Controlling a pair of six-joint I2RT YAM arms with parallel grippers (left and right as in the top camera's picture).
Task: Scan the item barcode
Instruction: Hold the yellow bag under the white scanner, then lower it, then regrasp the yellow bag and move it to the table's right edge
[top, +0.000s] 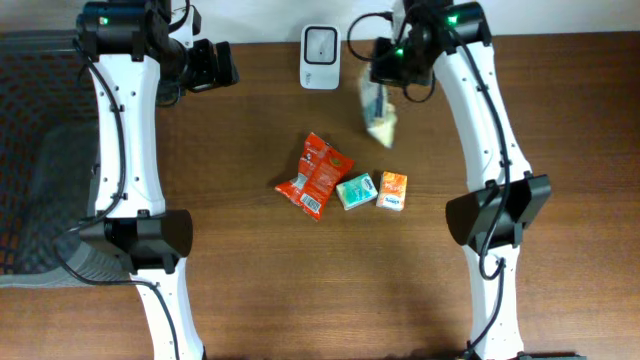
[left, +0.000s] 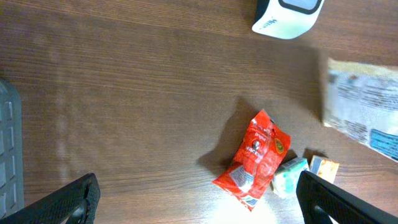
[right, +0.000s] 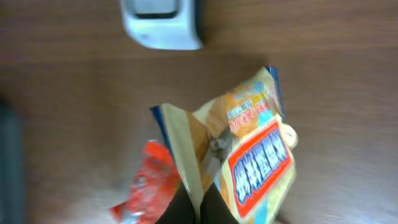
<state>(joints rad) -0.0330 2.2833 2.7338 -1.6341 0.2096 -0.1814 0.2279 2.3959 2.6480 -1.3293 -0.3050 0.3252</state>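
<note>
My right gripper (right: 198, 202) is shut on the edge of a yellow and blue snack packet (right: 249, 152), held in the air near the white barcode scanner (top: 320, 57). That packet (top: 377, 112) hangs just right of the scanner and below it in the overhead view, and shows blurred at the right edge as the packet (left: 364, 109) in the left wrist view. The scanner (right: 163, 23) lies at the top of the right wrist view. My left gripper (left: 199, 199) stands open and empty at the table's back left.
A red snack bag (top: 315, 175), a teal packet (top: 356, 190) and an orange packet (top: 392, 191) lie together mid-table. A dark mesh surface (top: 35, 150) runs along the left side.
</note>
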